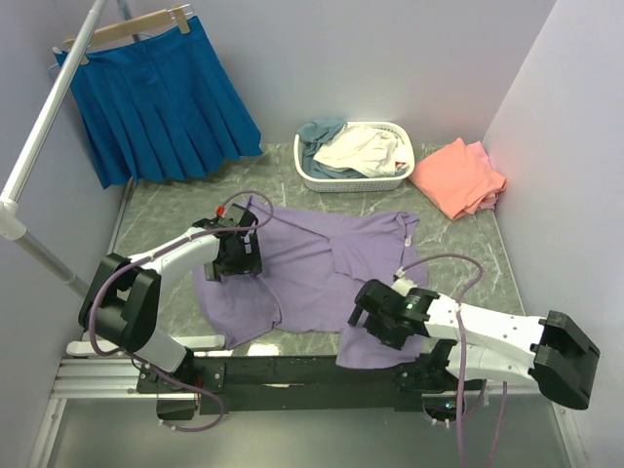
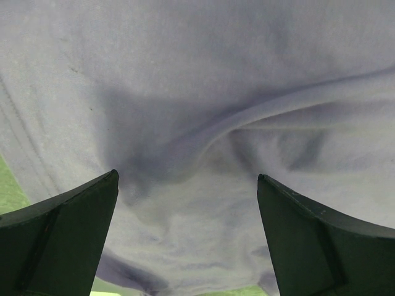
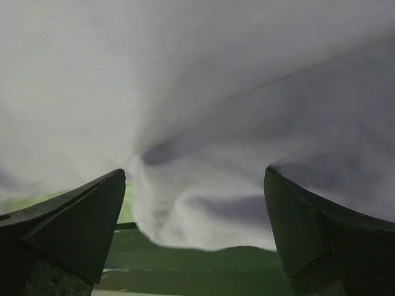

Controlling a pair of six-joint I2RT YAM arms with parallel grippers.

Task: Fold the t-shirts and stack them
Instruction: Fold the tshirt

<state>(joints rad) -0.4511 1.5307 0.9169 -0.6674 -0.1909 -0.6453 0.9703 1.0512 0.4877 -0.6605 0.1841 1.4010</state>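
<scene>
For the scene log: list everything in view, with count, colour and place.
lavender t-shirt: one, lavender-purple, spread rumpled mid-table
coral-pink t-shirts: pile, number unclear, coral-pink, back right
cream-white cloth: one piece, cream-white, in the basket
grey-blue cloth: one piece, grey-blue, in the basket
basket: one, white lattice, back centre
skirt: one, bright blue, pleated, hanging back left
hanger: one, wooden, holding the skirt
table: one, grey-green marbled
left gripper: one, black, open over the lavender cloth
right gripper: one, black, open at the shirt's near right edge

Marbled table (image 1: 458, 234): lavender t-shirt (image 1: 322, 273) spread centre, basket (image 1: 353, 182) behind, coral shirts (image 1: 458, 177) right.
</scene>
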